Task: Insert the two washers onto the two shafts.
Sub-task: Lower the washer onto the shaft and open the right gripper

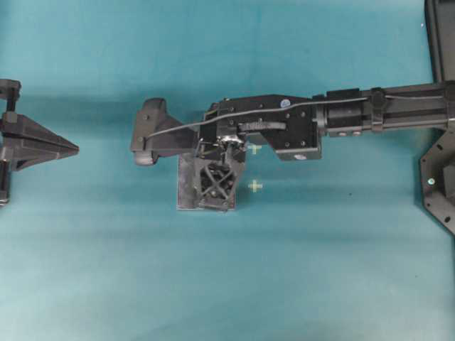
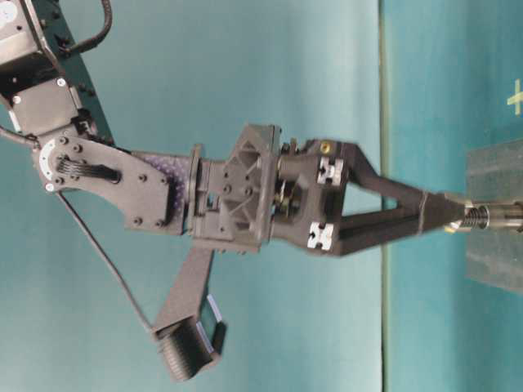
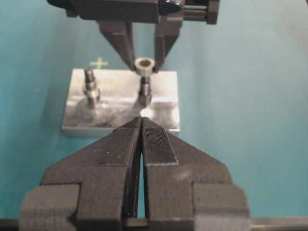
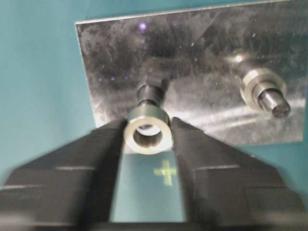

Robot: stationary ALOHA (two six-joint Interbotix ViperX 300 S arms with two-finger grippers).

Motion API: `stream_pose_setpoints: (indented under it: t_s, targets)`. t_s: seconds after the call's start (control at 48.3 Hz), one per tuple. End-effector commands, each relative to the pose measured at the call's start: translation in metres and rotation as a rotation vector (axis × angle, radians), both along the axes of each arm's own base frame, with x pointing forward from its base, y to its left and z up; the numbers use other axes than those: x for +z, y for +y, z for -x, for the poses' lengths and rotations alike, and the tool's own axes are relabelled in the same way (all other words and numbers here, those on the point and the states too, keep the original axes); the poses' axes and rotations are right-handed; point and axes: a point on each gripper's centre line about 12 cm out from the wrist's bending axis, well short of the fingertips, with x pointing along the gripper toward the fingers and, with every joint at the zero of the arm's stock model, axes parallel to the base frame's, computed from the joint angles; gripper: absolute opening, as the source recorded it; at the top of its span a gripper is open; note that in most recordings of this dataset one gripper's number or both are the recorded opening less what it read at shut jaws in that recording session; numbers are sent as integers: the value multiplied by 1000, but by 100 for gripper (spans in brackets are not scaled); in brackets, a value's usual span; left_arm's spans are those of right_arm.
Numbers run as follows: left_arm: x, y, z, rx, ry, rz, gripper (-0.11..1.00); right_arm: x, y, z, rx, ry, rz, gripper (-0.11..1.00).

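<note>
Right wrist: second post (image 4: 267, 94) beside shaft (image 4: 150, 95), seemingly unobstructed.

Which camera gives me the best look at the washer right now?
The right wrist view: the washer is large, its bore facing the camera, between the right gripper fingers. The left wrist view shows it small atop the shaft; the overhead view hides it under the arm.

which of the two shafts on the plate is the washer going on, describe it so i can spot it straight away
Find the shiny metal plate lying on the teal table. Two short shafts stand on it. The target shaft is the one with the silver washer at its top, flanked by the right gripper fingers, while the other shaft stands apart with a collar already round it.
</note>
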Motion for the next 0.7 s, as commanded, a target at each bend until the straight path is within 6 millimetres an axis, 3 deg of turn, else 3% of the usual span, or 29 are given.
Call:
stream_pose_setpoints:
  t_s: [0.0, 0.373, 0.684]
  targets:
    - [6, 0, -2, 0, -18, -1, 0, 18, 1, -3, 5, -50, -3, 58]
    - [7, 0, -2, 2, -21, 0, 0, 32, 4, -1, -2, -72, -18, 64]
    - [8, 0, -2, 1, -23, -1, 0, 60, 2, 12, -9, -96, -10, 64]
